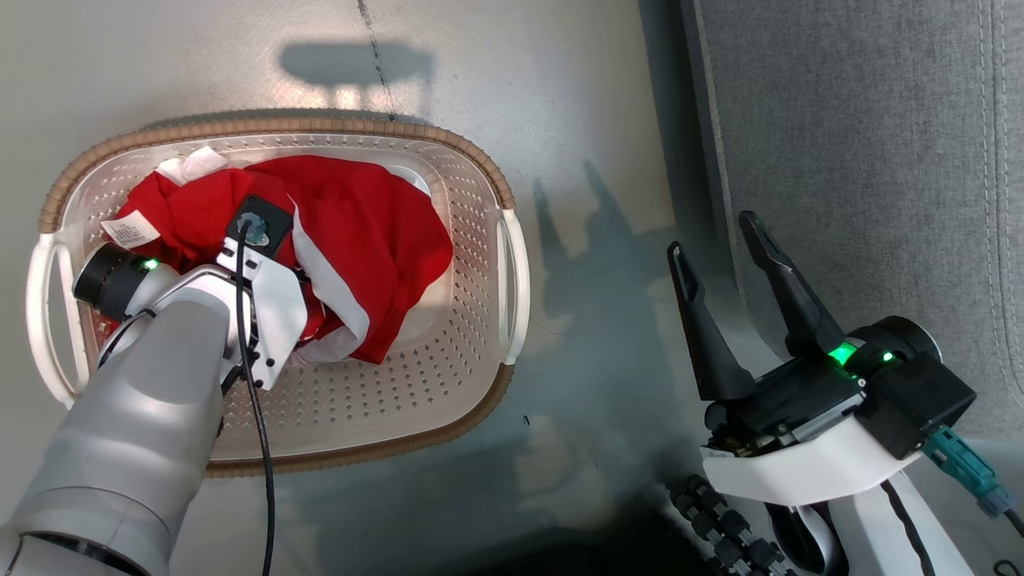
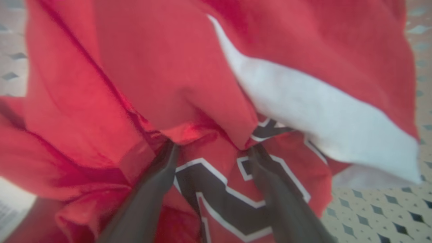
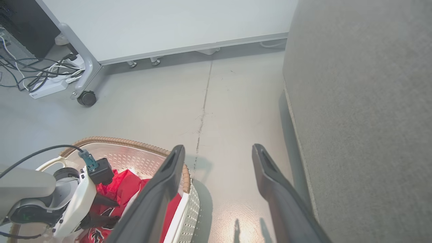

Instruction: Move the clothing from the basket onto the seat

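Red clothing (image 1: 360, 232) with white bands lies bunched in the cream basket (image 1: 320, 124) on the floor at the left. My left arm reaches down into it. In the left wrist view my left gripper (image 2: 214, 148) is open, its fingertips (image 2: 170, 152) pressed into the red clothing (image 2: 152, 67), with a fold bulging between them. The right wrist view shows the same gripper (image 3: 118, 211) low in the basket (image 3: 135, 143). My right gripper (image 1: 712, 234) hangs open and empty over the floor beside the grey seat (image 1: 864, 160).
Bare grey floor (image 1: 592, 240) with a thin seam separates the basket from the seat (image 3: 364, 118). Farther off, a white panel on a caster (image 3: 87, 99) stands beside a power strip and loose cables (image 3: 44, 88).
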### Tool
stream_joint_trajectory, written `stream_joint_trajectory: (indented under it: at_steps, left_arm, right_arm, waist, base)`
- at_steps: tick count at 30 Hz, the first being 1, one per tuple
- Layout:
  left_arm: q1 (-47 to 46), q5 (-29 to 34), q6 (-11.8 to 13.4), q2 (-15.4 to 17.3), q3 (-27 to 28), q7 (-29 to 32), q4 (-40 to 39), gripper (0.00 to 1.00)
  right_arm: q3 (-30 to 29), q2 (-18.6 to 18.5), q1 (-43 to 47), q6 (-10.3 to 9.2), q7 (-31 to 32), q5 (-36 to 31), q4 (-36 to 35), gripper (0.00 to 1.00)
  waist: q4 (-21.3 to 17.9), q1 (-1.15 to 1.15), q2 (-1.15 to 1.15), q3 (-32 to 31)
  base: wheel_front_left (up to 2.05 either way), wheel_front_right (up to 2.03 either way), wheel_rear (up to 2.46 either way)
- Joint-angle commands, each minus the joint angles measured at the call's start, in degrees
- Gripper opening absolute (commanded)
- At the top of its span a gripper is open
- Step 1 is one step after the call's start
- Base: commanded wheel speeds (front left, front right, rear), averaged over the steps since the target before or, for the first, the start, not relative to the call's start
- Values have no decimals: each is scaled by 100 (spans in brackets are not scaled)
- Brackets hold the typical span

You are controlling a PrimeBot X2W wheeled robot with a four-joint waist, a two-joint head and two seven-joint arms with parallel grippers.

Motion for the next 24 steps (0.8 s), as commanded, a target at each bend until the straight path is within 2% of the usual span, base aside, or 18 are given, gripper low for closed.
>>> stream_joint_trajectory:
  at_steps: [1, 7, 8, 9, 16, 24]
  left_arm:
    - [-104, 32, 31, 54, -22, 29, 20, 100]
    - [-139, 117, 346, 59, -133, 102, 20, 100]
    - [-138, 141, 381, 63, -158, 138, 23, 91]
    - [-140, 137, 391, 66, -172, 167, 22, 0]
    - [-121, 45, 335, 36, -214, 200, 22, 0]
    - [16, -70, 299, -92, -240, 91, 14, 0]
  right_arm:
    - [-9, -20, -39, 3, -33, 24, -1, 100]
    - [19, -20, -50, 3, -33, 44, -42, 100]
    - [12, -20, -64, 3, -33, 46, -46, 100]
    - [7, -20, -73, 3, -33, 46, -50, 100]
    - [-49, -20, -111, 3, -33, 0, 29, 100]
    - [-136, -21, -200, 3, -33, -72, 176, 100]
  waist:
    - [-13, 0, 0, 27]
    - [-32, 0, 0, 97]
    - [-31, 0, 0, 105]
    - [-29, 0, 0, 110]
    - [37, 0, 0, 42]
    - [159, 0, 0, -378]
  base:
    - [0, 0, 0]
    - [0, 0, 0]
    - [0, 0, 0]
    - [0, 0, 0]
    - [0, 0, 0]
    - [0, 0, 0]
